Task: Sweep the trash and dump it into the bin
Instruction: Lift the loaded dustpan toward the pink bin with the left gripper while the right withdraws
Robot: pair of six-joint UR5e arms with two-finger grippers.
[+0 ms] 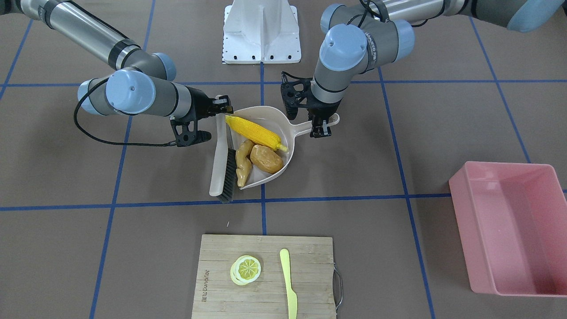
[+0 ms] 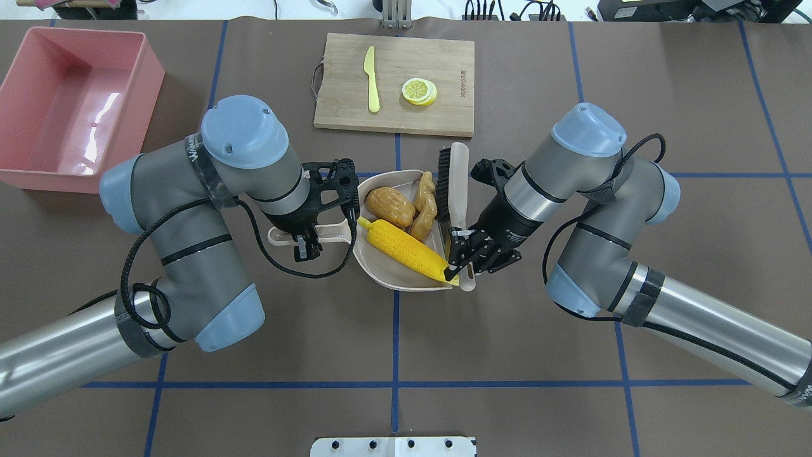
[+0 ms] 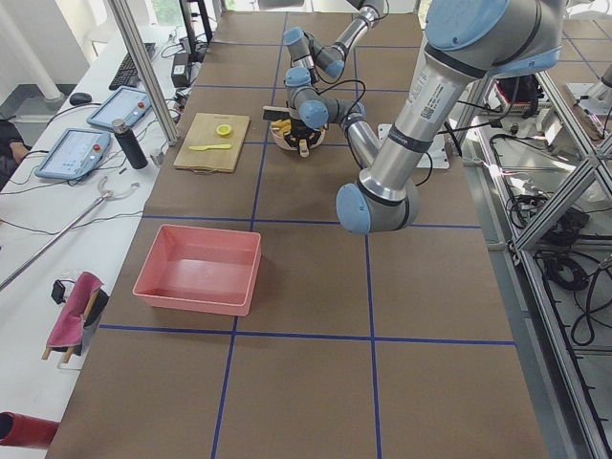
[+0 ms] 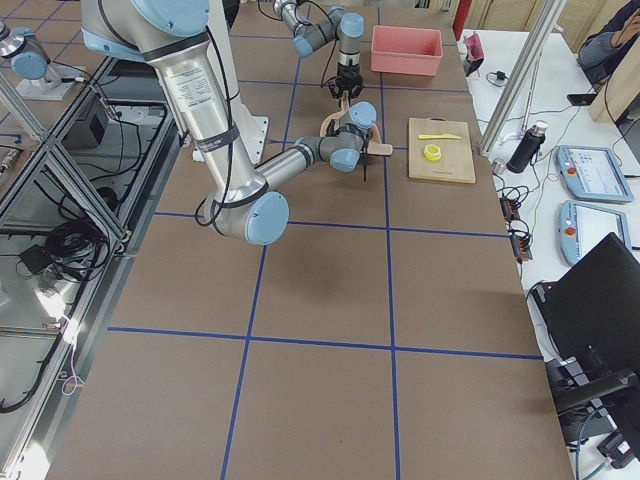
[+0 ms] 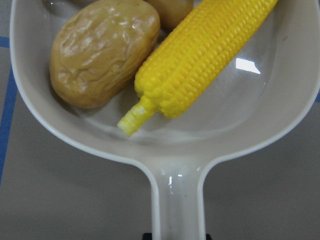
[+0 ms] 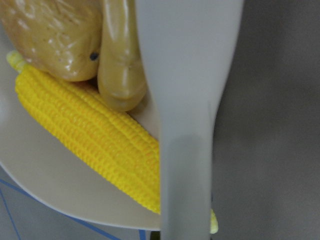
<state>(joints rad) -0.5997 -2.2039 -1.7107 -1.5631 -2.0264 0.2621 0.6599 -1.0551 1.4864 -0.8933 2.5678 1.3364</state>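
The trash lies together in the beige dustpan (image 2: 393, 274): a yellow corn cob (image 2: 406, 249), a brown potato (image 2: 389, 206) and a tan ginger root (image 2: 424, 206). My left gripper (image 2: 306, 244) is shut on the dustpan's handle at the pan's left. My right gripper (image 2: 462, 263) is shut on the handle of the brush (image 2: 451, 184), which lies along the pan's right side, bristles against the ginger. In the left wrist view the potato (image 5: 102, 50) and the corn (image 5: 200, 55) fill the pan. The pink bin (image 2: 70, 101) stands empty at the far left, apart from both arms.
A wooden cutting board (image 2: 444, 114) at the far middle carries a lemon slice (image 2: 419, 91) and a pale yellow knife (image 2: 371, 79). The robot's white base (image 1: 261, 31) is at the near edge. Blue tape lines cross the brown table.
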